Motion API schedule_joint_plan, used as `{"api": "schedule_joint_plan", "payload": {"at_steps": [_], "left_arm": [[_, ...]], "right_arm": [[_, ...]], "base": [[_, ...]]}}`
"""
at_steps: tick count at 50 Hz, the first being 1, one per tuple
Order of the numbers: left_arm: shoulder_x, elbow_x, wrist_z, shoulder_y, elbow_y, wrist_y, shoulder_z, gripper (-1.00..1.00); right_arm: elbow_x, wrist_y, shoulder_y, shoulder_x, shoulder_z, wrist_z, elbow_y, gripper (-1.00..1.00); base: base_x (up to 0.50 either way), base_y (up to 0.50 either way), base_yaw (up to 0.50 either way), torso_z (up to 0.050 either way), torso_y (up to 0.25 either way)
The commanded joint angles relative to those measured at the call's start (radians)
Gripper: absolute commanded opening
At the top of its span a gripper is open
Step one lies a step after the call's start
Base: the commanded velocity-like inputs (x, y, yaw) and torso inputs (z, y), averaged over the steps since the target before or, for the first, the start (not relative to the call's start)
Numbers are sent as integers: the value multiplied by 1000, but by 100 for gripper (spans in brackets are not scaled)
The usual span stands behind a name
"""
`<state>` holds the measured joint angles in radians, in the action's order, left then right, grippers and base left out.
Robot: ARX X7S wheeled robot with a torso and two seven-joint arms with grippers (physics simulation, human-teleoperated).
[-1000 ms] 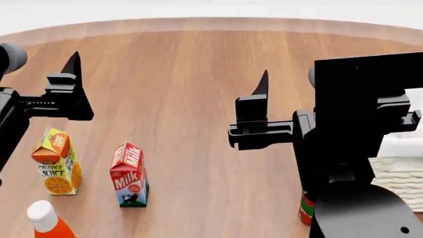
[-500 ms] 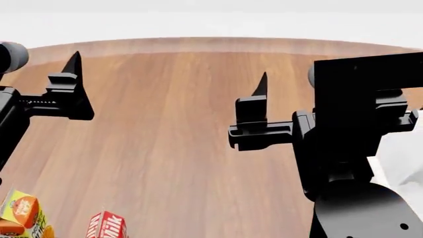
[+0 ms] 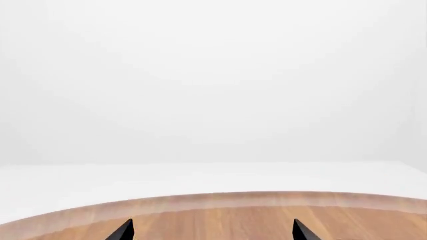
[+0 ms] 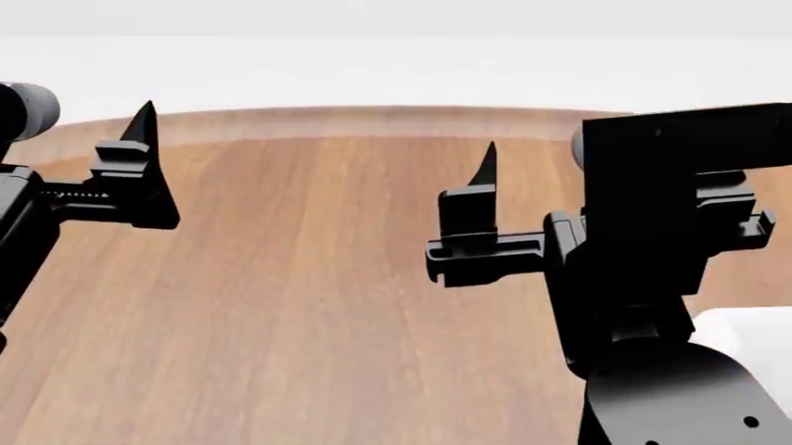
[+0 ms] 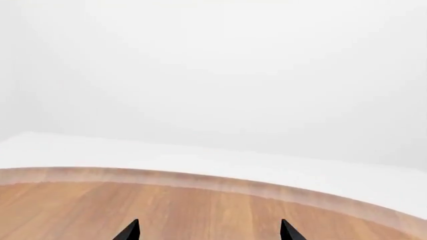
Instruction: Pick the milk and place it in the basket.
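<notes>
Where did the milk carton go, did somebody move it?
Cannot tell. It is out of view now; the table's far edge slid down the head view, so the camera tilted up, past the carton.

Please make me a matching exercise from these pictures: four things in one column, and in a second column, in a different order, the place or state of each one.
Column 1
1. left gripper
2. table
3. milk
4. right gripper

Column 2
A. in none of the views
B. open, at the left side of the head view
C. open, right of the middle of the head view
D. brown wood with a curved far edge

Pairs: 1-B, 2-D, 3-A, 4-C
</notes>
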<state>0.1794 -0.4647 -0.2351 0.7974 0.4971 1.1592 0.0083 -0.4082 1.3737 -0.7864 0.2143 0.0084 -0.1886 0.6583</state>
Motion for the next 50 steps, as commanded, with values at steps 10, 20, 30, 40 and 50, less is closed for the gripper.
{"api": "schedule_joint_plan", "payload": {"at_steps": [10,20,30,40,50], "left_arm": [[6,-11,-9,3,-6,-5,6,100],[11,-18,-15,5,-5,-3,3,100],[14,-20,-18,6,-17,-12,4,100],[18,-18,-22,7,-29,-25,12,100],[19,-21,-27,7,-34,-28,19,100]], "right_arm": [[6,-18,5,10,-23,-21,-31,100],[-23,40,-12,-3,-20,-11,-66,100],[-71,-43,4,51,-93,112,-164,100],[-191,67,-37,73,-85,254,-269,100],[-324,-1,-23,174,-205,509,-232,100]], "base": [[5,263,0,0,0],[0,0,0,0,0],[0,0,0,0,0],[0,0,0,0,0],[0,0,0,0,0]]}}
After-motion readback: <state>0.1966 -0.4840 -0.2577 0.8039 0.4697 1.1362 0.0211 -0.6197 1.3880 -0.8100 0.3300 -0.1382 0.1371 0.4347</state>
